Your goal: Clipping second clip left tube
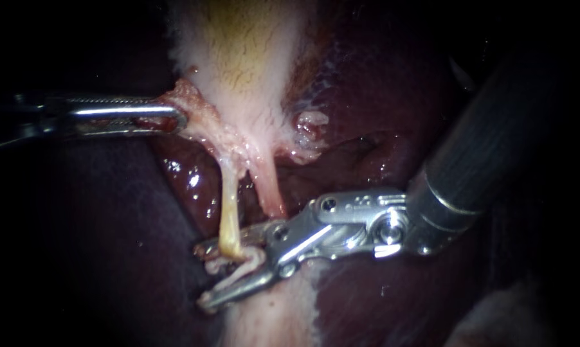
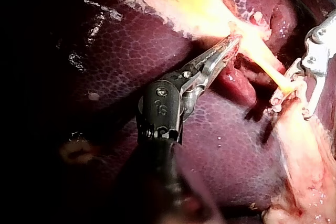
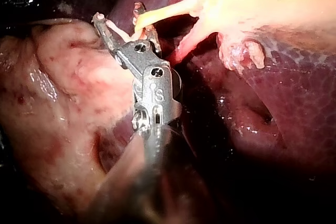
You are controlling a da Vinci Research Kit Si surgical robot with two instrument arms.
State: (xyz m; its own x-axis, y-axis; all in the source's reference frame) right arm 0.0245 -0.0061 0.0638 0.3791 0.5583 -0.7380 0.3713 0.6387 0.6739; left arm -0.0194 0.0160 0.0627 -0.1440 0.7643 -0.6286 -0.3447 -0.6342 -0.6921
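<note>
My left instrument (image 1: pixel 174 120) holds the gallbladder (image 1: pixel 238 58) taut, its hand clamped on the tissue, while my right instrument's (image 1: pixel 202 275) hand stands wide astride the left tube (image 1: pixel 229 212) low down, so I want it square across and fully seated before squeezing.

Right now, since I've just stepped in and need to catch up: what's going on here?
The left instrument has its jaws shut on the edge of the gallbladder. Below it, two tubes run down over the liver. The right instrument has its jaws open around the lower end of the left tube, not closed on it. I can't make out a clip on that tube.
</note>
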